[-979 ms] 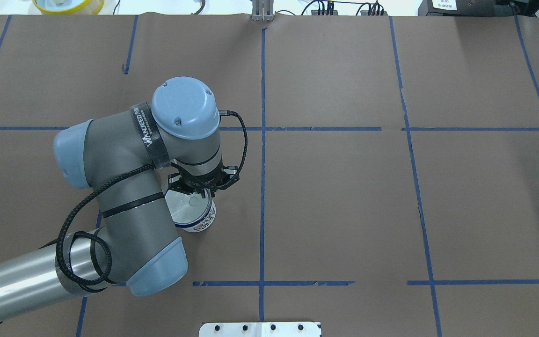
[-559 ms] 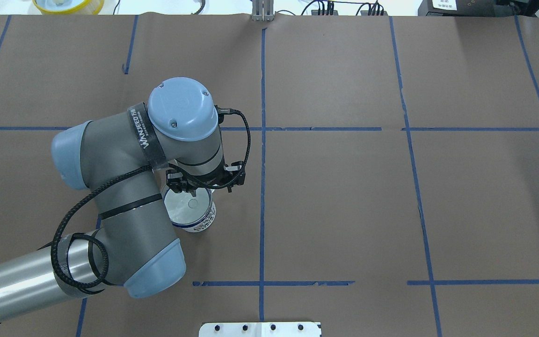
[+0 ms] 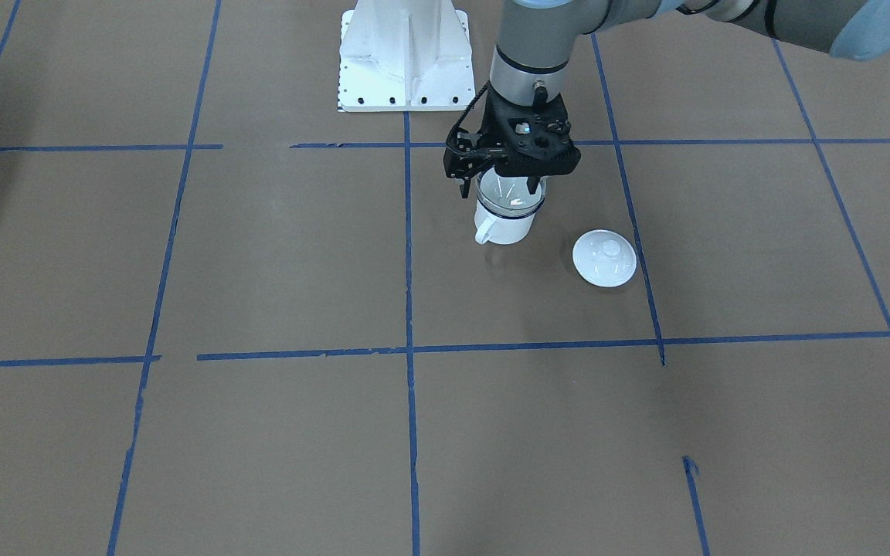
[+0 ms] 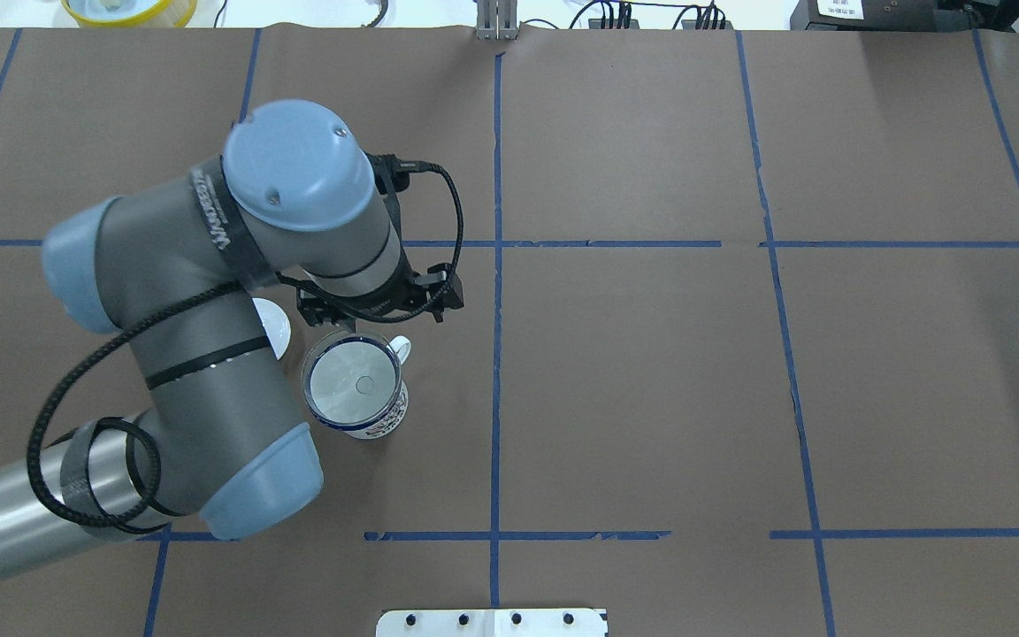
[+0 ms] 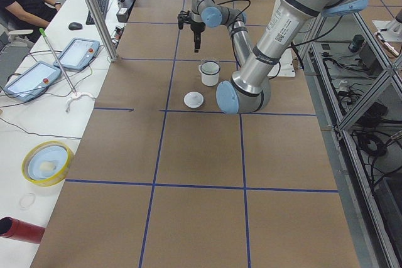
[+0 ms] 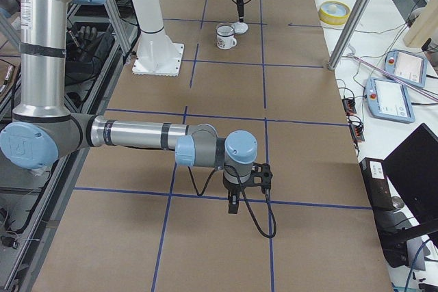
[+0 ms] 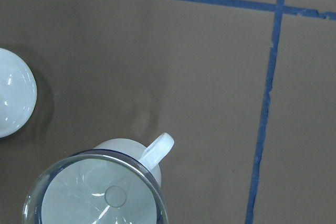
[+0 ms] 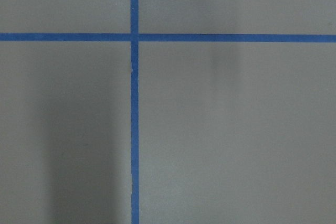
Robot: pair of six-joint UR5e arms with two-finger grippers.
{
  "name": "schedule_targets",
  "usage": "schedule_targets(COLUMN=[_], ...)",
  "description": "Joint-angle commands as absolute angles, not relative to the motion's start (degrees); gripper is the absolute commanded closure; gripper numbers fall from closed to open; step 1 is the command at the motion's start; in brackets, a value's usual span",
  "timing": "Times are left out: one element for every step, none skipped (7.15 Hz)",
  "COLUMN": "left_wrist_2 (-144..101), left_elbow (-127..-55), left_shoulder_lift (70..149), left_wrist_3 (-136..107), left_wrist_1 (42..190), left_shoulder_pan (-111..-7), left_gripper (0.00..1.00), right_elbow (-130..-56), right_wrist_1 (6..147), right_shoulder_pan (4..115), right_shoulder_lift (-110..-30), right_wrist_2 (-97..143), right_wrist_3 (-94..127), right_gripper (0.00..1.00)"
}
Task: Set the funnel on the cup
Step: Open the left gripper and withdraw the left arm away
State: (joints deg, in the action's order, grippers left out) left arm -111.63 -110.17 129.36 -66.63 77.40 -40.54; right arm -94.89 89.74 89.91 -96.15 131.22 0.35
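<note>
The clear funnel (image 3: 508,193) sits in the mouth of the white cup (image 3: 501,226), which has a dark blue rim, and its spout points down inside. From overhead the funnel (image 4: 355,385) fills the cup's rim, and the cup's patterned side (image 4: 383,425) shows below it. The left wrist view shows the funnel (image 7: 100,195) and the cup's handle (image 7: 157,149) from above. My left gripper (image 3: 497,188) is open and empty just above the funnel, clear of it. My right gripper (image 6: 233,206) shows only in the exterior right view, far from the cup, and it is open and empty.
A round white lid with a knob (image 3: 604,259) lies on the table beside the cup, partly under my left forearm from overhead (image 4: 274,329). The white robot base (image 3: 405,54) stands behind. A yellow bowl (image 4: 129,9) sits past the far edge.
My left gripper has risen and drawn back toward the far side, off the funnel. The funnel stays on the cup. The lid now shows overhead.
</note>
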Motion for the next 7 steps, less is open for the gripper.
schedule_targets(left_wrist_2=[-119.2, -120.0, -120.1, -123.5, -127.5, -133.4, -134.6], left_elbow=[-112.8, -112.9, -112.9, -112.2, -108.5, -103.1, -100.7], left_shoulder_lift=[122.7, 119.1, 115.0, 111.2, 107.0, 103.3, 97.5], left_wrist_3=[-53.2, -44.2, -34.5, -24.4, -12.5, -4.0, 6.1], left_wrist_1=[78.0, 77.9, 78.2, 78.3, 80.3, 82.1, 85.0], left_shoulder_pan=[-52.3, -58.1, -61.9, -66.9, -74.2, -82.0, -85.2], left_gripper=[0.0, 0.0, 0.0, 0.0, 0.0, 0.0, 0.0], right_elbow=[-94.9, -94.8, -94.9, -94.8, -94.9, -94.9, -94.9], right_wrist_1=[89.7, 89.7, 89.7, 89.7, 89.7, 89.7, 89.7], right_shoulder_pan=[89.9, 89.9, 89.9, 89.9, 89.9, 89.9, 89.9], right_shoulder_lift=[-96.2, -96.2, -96.2, -96.2, -96.2, -96.2, -96.2], right_wrist_2=[131.2, 131.2, 131.2, 131.2, 131.2, 131.2, 131.2], right_wrist_3=[0.4, 0.4, 0.4, 0.4, 0.4, 0.4, 0.4], right_gripper=[0.0, 0.0, 0.0, 0.0, 0.0, 0.0, 0.0])
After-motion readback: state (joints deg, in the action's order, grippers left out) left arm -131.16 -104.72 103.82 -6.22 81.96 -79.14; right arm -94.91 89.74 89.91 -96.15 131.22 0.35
